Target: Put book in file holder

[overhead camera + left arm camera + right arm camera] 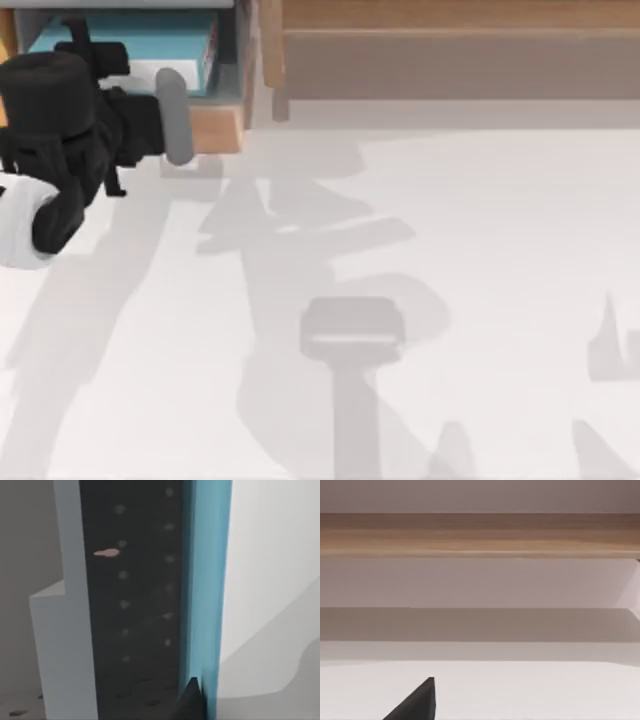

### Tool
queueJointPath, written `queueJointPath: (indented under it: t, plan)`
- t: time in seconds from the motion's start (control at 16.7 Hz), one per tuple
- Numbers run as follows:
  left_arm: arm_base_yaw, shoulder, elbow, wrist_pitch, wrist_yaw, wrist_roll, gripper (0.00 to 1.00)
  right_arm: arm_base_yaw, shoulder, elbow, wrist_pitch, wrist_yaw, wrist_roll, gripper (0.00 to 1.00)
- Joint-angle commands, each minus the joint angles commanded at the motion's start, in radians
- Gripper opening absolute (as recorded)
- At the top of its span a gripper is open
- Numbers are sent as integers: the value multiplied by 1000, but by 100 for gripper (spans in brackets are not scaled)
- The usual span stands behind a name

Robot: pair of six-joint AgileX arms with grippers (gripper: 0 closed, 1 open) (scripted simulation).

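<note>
Book [140,38] is being lowered into the file holder [215,128] at the table's [450,250] top-left corner, looks mostly inside already. It's being gripped by the left gripper [150,105], pinched along its teal edge. Right arm is being kept parked, one of its fingertips can be made out. Next up, probably: release, then a straight pull-back so nothing gets dragged out.

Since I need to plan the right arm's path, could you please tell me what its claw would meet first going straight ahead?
Probably the long wooden shelf; the white table before it looks free, though depth is unclear.
</note>
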Motion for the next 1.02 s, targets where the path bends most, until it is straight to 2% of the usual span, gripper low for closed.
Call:
queueJointPath:
  t: [0.72, 1.02]
  plan:
    - [0, 0, 0, 0, 0, 0, 98, 0, 0, 0, 0, 0, 0, 100]
    - [0, 0, 0, 0, 0, 0, 100, 0, 0, 0, 0, 0, 0, 100]
